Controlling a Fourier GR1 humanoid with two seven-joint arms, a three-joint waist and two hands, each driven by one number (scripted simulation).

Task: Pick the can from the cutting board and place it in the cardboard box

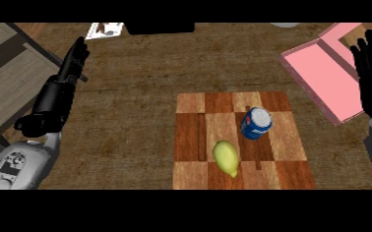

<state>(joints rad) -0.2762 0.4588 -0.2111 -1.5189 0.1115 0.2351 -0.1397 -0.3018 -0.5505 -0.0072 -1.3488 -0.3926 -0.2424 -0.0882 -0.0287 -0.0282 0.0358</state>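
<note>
Wooden counter (131, 83): blue soda can (256, 123) upright on checkered wooden cutting board (283, 172), beside yellow-green mango (226, 158).
I see left hand (75, 59) fingers straight, right hand (361, 64) released over pink open box (320, 73).

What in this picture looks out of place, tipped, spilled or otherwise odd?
Nothing stands out. The can and a mango sit on the board, nothing spilled. The box lies at an angle at the right. Both hands are apart from them.
</note>
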